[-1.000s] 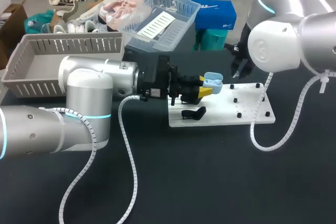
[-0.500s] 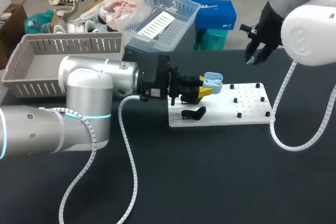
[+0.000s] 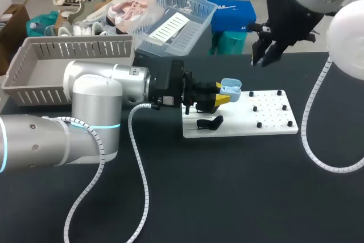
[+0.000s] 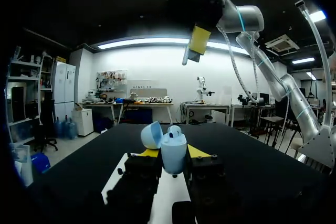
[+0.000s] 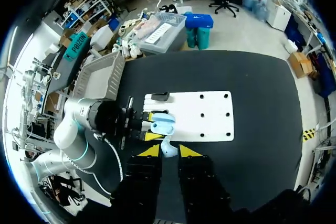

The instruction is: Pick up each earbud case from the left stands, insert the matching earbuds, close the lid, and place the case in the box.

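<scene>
The case (image 3: pixel 230 89) is showing as a small pale-blue shell, rounded like an egg. Its lid is standing open and tipping back on the hinge. The left hand (image 3: pixel 223 97) is holding it by the lower half, one yellow finger pressing on each side, and the open mouth is facing up. In the left wrist view the case (image 4: pixel 173 153) is sitting squarely between that hand's (image 4: pixel 173 152) fingers, with the lid leaning off to one side.

The left hand is holding the case in the air over the left end of a white board (image 3: pixel 273 122). The board is lying mid-tabletop (image 3: pixel 227 197), toward the far edge. A black stand (image 3: pixel 210 122) is sitting on the board's left end, just below the case.

The right hand (image 3: pixel 263 55) is hanging high over the tabletop's far edge, well apart from the case. In its own view the hand (image 5: pixel 169 151) is looking straight down, its fingers narrow and pinching a small pale earbud (image 5: pixel 168 148). The case (image 5: pixel 164 124) is lying just ahead of them.

The grey box (image 3: pixel 34 72) is sitting at the far left corner.
</scene>
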Robot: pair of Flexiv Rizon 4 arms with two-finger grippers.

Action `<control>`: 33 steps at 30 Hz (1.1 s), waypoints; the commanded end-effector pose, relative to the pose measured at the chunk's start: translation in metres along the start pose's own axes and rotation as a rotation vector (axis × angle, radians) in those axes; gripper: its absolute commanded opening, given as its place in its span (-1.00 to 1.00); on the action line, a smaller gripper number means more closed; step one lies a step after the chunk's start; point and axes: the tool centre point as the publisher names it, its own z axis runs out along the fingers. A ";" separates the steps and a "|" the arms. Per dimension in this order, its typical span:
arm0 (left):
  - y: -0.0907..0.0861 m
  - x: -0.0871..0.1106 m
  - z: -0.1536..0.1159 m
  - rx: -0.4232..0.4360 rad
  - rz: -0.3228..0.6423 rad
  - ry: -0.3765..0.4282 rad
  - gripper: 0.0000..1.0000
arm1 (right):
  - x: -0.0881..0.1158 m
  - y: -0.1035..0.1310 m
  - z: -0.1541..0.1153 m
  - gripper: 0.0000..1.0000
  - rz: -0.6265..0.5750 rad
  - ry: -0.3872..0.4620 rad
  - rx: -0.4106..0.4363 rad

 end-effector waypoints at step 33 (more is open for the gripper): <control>0.000 0.001 0.000 -0.001 0.001 -0.001 -1.00 | -0.003 0.017 0.033 -1.00 -0.078 0.209 0.014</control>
